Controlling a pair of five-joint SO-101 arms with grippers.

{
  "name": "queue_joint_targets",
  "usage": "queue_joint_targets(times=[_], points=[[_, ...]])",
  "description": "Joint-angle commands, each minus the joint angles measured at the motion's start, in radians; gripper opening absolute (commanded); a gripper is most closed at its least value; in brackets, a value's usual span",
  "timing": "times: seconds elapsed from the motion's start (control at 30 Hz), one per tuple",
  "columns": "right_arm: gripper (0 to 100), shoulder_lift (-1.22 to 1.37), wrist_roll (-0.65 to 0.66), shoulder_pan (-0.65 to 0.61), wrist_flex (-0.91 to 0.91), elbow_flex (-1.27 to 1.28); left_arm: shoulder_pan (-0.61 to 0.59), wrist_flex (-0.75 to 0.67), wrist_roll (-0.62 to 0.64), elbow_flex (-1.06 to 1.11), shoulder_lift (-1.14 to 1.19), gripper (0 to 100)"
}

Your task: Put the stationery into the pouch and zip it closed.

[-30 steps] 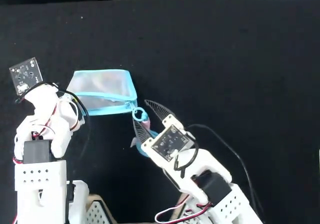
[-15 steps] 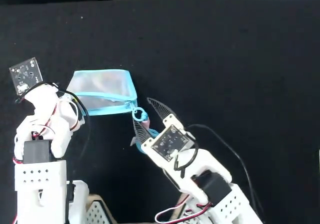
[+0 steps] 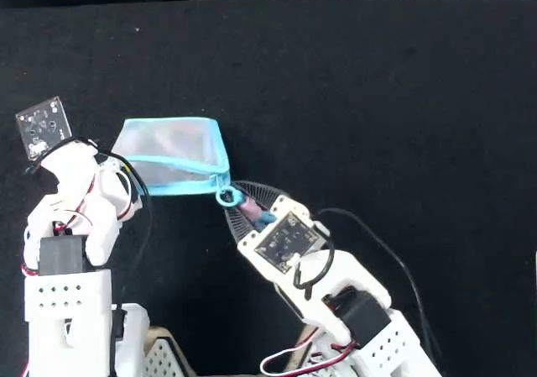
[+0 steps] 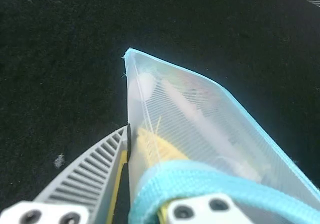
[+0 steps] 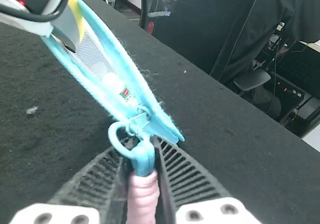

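The clear pouch point(image 3: 172, 152) with light-blue trim is held above the black table point(image 3: 377, 100). Stationery shows through its wall: a white stick point(image 4: 192, 116). My left gripper point(image 3: 126, 175) is shut on the pouch's left end, the pouch point(image 4: 200, 124) pinched between its fingers point(image 4: 100, 169). At the pouch's right corner, my right gripper point(image 3: 243, 206) is shut on the zipper pull point(image 3: 228, 196). In the right wrist view the blue ring and pink tab of the zipper pull point(image 5: 140, 159) sit between the closed right gripper point(image 5: 141, 151). The zipper slider sits at that end of the pouch point(image 5: 95, 59).
Black cloth stretches away to the right and far side of the pouch. Chairs and a desk edge point(image 5: 200, 14) stand in the room beyond the table. A white-and-wood base point(image 3: 159, 356) sits between the arms at the near edge.
My right gripper's fingers, spread around the zipper pull before, have closed on it and shifted slightly toward the pouch corner. The left arm and pouch stayed put.
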Motion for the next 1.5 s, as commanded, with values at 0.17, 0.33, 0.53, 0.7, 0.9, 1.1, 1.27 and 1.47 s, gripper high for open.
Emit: queue_joint_targets(times=[0.17,0.33,0.53,0.7,0.9,1.1,1.27,1.47], points=[[1.1,0.004,-0.115,0.002,0.005,-0.076,-0.004,-0.031,0.008,-0.019,-0.017,3],[1.1,0.007,-0.118,0.002,0.078,-0.203,-0.004,-0.031,0.008,-0.019,-0.017,3],[1.1,0.188,-0.074,0.005,0.104,-0.288,-0.002,-0.028,0.009,-0.019,-0.015,3],[1.1,0.43,-0.071,0.005,0.141,-0.478,-0.002,-0.026,0.006,-0.019,-0.015,3],[1.6,0.656,-0.071,0.006,0.304,-0.7,-0.002,-0.026,0.005,-0.019,-0.015,3],[8.7,0.774,-0.071,0.003,0.328,-0.786,-0.002,-0.025,0.005,-0.019,-0.015,3],[15.1,0.746,-0.069,0.003,0.328,-0.783,-0.002,-0.025,0.005,-0.019,-0.015,3],[15.2,0.739,-0.069,0.002,0.322,-0.783,-0.002,-0.025,0.005,-0.019,-0.015,3]])
